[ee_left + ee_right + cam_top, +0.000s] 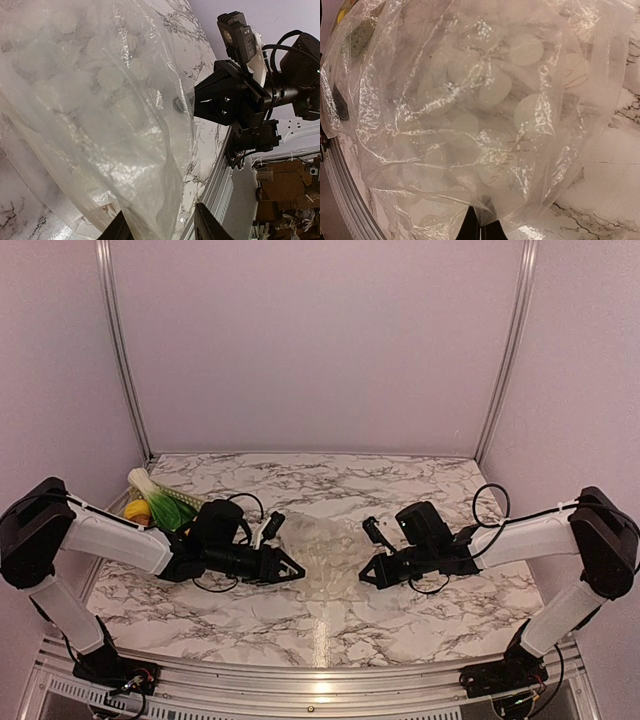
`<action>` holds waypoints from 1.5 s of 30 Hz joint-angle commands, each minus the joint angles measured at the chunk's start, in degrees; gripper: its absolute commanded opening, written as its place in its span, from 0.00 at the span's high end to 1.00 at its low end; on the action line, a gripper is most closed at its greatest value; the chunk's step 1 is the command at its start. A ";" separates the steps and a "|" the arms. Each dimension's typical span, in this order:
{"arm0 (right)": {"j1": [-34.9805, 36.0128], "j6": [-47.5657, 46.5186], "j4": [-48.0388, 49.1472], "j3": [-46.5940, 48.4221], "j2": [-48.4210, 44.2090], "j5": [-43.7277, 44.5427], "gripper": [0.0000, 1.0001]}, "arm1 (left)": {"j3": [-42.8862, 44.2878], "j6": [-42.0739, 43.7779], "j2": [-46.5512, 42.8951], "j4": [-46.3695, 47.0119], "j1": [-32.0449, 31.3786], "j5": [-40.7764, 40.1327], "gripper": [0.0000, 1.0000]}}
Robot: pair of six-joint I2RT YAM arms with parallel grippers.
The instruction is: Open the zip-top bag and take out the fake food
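The zip-top bag (325,558), clear with white dots, lies crumpled on the marble between my two grippers. My right gripper (483,216) is shut on a fold of the bag's edge (177,105). My left gripper (159,214) is at the bag's other side (290,568); its fingers (204,222) stand apart and loose film hangs between them without being pinched. The fake food lies outside the bag at the table's left edge: a white-and-green leek (148,485), a yellow lemon (137,510) and a green piece (176,512). I see nothing inside the bag.
The marble table (400,485) ends in a metal rail (300,680) at the near edge. Pale walls stand close at the back and sides. The left arm (110,540) lies right beside the food pile.
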 commanded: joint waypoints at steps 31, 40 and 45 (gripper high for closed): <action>-11.14 -7.21 -3.71 -5.58 -10.93 -9.36 0.37 | -10.07 9.13 -8.79 -11.66 3.28 -1.51 0.40; -23.85 -5.49 2.06 4.19 -2.72 -16.10 0.33 | -5.42 10.03 -14.83 -12.29 13.43 -4.60 0.01; -24.42 -4.60 5.03 10.64 4.87 -22.89 0.35 | 3.25 10.81 -9.02 -13.05 15.34 -6.55 0.01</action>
